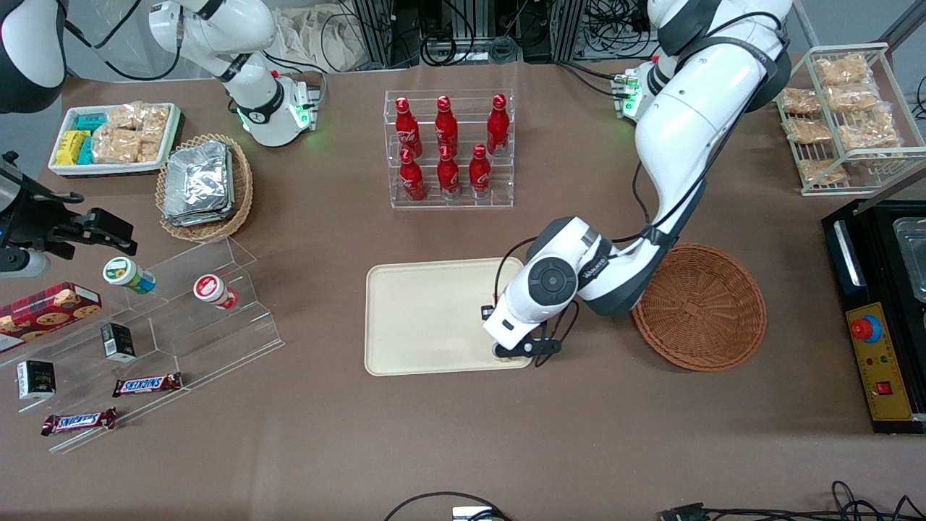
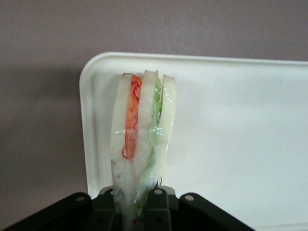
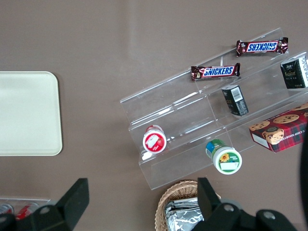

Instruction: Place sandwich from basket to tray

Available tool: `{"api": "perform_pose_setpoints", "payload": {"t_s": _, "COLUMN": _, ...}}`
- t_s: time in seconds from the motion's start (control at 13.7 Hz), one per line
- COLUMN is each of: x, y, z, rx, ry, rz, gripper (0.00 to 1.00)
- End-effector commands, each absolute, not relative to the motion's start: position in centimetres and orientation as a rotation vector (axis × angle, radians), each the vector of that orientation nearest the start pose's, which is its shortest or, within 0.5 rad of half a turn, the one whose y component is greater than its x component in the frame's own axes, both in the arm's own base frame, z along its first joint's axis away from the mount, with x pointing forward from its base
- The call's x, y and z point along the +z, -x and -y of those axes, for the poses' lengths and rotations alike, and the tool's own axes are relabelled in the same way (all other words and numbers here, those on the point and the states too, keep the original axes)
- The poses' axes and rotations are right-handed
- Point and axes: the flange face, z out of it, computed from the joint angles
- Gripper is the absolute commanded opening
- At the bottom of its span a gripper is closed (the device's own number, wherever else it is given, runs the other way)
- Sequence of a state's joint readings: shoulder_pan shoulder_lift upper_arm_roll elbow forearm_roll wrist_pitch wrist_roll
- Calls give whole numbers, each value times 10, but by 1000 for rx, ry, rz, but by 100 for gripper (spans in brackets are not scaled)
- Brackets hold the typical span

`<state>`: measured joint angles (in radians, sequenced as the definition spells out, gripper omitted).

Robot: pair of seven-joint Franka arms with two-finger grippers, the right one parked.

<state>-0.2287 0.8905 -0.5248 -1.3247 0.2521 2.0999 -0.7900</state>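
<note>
The sandwich (image 2: 142, 130), a clear-wrapped wedge with orange-red and green filling stripes, is pinched by its narrow end in my left gripper (image 2: 136, 202). It hangs over a corner of the cream-beige tray (image 2: 240, 120). In the front view the gripper (image 1: 517, 350) is low over the tray (image 1: 427, 318), at the corner nearest the camera on the basket's side, and it hides most of the sandwich. I cannot tell whether the sandwich touches the tray. The reddish-brown wicker basket (image 1: 702, 307) sits empty beside the tray, toward the working arm's end.
A clear rack of red bottles (image 1: 448, 152) stands farther from the camera than the tray. A tan basket of foil packs (image 1: 205, 187), a white snack bin (image 1: 116, 137) and an acrylic stepped shelf (image 1: 145, 325) lie toward the parked arm's end. A black control box (image 1: 879, 318) sits past the basket.
</note>
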Motion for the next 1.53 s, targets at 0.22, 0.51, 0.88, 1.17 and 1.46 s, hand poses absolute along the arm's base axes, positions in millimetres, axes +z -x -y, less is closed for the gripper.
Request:
{"api": "perform_pose_setpoints", "payload": {"t_s": 0.22, "x": 253, "y": -607, "z": 431, "rx": 176, "ry": 3250, "rz": 137, "gripper": 100}}
{"api": "perform_pose_setpoints", "payload": {"t_s": 0.51, "x": 329, "y": -623, "z": 399, "rx": 86, "ry": 3219, "rz": 183, "gripper": 100}}
{"api": "perform_pose_setpoints", "payload": {"t_s": 0.88, "x": 404, "y": -612, "z": 307, "rx": 249, "ry": 3033, "rz": 216, "gripper": 100}}
{"api": "perform_pose_setpoints", "payload": {"t_s": 1.17, "x": 440, "y": -576, "z": 255, "rx": 216, "ry": 3002, "rz": 213, "gripper": 100}}
{"api": "perform_pose_setpoints", "payload": {"t_s": 1.46, "x": 481, "y": -564, "z": 193, "rx": 201, "ry": 3033, "rz": 160, "gripper": 100}}
